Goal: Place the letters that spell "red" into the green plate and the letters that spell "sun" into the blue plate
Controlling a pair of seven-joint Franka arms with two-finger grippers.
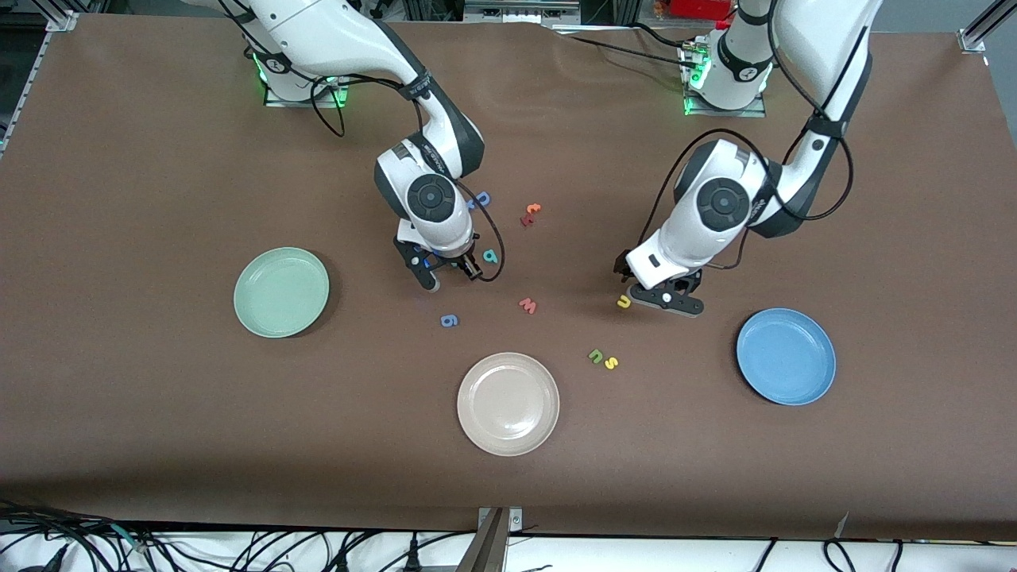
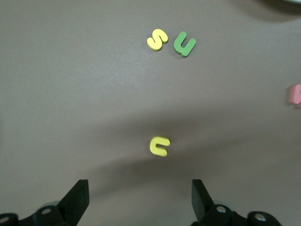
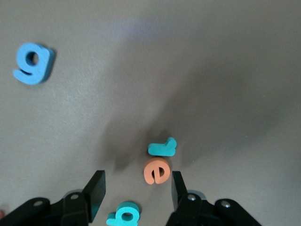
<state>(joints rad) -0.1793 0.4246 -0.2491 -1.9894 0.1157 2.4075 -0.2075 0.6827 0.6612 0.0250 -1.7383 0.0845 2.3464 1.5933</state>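
My right gripper (image 1: 450,274) (image 3: 136,188) hangs low over the table, open. The orange "e" (image 3: 156,170) lies by one fingertip, the teal "d" (image 3: 124,214) lies between the fingers, and the teal "r" (image 3: 162,147) lies just past the "e". The green plate (image 1: 281,291) lies toward the right arm's end. My left gripper (image 1: 663,298) (image 2: 140,197) is open and empty beside the yellow "u" (image 1: 624,301) (image 2: 160,146). The yellow "s" (image 1: 611,363) (image 2: 157,39) and green "n" (image 1: 594,356) (image 2: 185,44) lie together nearer the front camera. The blue plate (image 1: 785,356) is empty.
A beige plate (image 1: 508,403) sits nearest the front camera. A blue "g" (image 1: 449,320) (image 3: 33,61), a pink "w" (image 1: 527,306), a teal letter (image 1: 490,256), a blue "D" (image 1: 482,199) and two orange-red letters (image 1: 530,214) lie scattered mid-table.
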